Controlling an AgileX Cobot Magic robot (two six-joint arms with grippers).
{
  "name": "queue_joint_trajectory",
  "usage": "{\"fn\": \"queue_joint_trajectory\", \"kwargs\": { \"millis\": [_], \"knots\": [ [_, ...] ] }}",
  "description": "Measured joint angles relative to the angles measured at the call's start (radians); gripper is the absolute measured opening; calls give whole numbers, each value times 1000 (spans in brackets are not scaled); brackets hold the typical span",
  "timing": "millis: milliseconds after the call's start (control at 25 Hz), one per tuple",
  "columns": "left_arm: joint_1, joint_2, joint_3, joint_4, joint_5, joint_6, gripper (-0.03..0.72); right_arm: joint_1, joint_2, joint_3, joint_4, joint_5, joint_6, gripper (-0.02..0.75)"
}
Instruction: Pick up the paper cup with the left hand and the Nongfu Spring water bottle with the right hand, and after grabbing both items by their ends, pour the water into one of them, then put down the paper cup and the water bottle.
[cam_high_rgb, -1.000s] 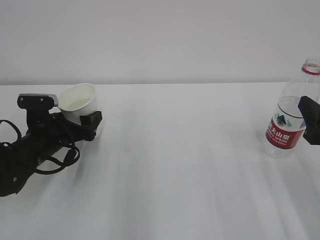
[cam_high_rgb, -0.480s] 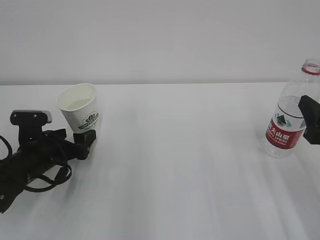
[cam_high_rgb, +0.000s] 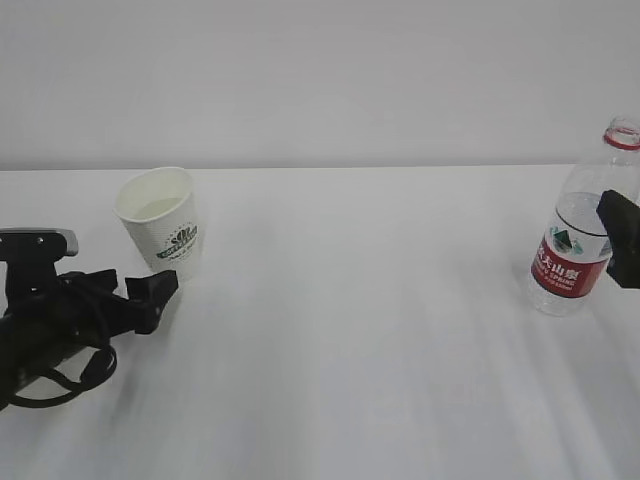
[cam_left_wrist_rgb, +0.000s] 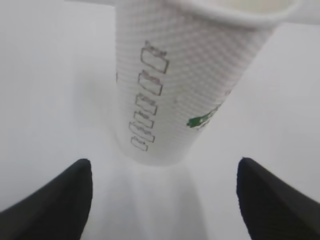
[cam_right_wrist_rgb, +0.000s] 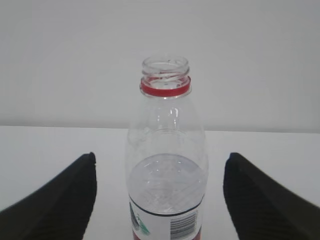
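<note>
The white paper cup (cam_high_rgb: 160, 228) with its green-and-black logo stands upright on the table at the left, and nothing is touching it. My left gripper (cam_high_rgb: 150, 290) lies low just in front and to the left of the cup, open and empty. In the left wrist view the cup (cam_left_wrist_rgb: 185, 85) is a little beyond the gripper (cam_left_wrist_rgb: 163, 166), whose fingers are spread wide. At the far right stands the uncapped Nongfu Spring water bottle (cam_high_rgb: 583, 235). It is partly filled with water (cam_right_wrist_rgb: 167, 182). My right gripper (cam_right_wrist_rgb: 160, 159) is open, with a finger on each side of the bottle (cam_right_wrist_rgb: 167, 150) and clear gaps between.
The white table (cam_high_rgb: 360, 330) stretches between the cup and the bottle, with a plain white wall behind. The left arm's black cables (cam_high_rgb: 50, 370) loop on the table near the front left corner. At the right edge of the frame, only part of the right gripper (cam_high_rgb: 622, 250) shows.
The left gripper has let go of the cup and drawn back to the left and toward the front. The cup, between the open jaws a second ago, still stands upright. The right side is unchanged.
</note>
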Motion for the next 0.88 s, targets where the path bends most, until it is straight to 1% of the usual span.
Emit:
{"fn": "queue_joint_trajectory", "kwargs": {
  "millis": [160, 320, 480, 560, 720, 880],
  "knots": [
    [0, -77, 4, 36, 0, -2, 650, 0, -10, 0, 0, 0, 0, 593],
    [0, -168, 6, 45, 0, -2, 643, 0, -77, -4, 0, 19, 0, 593],
    [0, -268, 10, 47, 0, -2, 638, 0, -183, -58, 27, 145, -8, 593],
    [0, -317, 12, 49, 0, -2, 636, 0, -229, -96, 49, 216, -40, 593],
    [0, -417, 12, 49, 0, -2, 632, 0, -293, -171, 90, 308, -108, 593],
    [0, -512, 14, 49, 79, -2, 626, 0, -332, -243, 121, 392, -132, 593]
  ]
}}
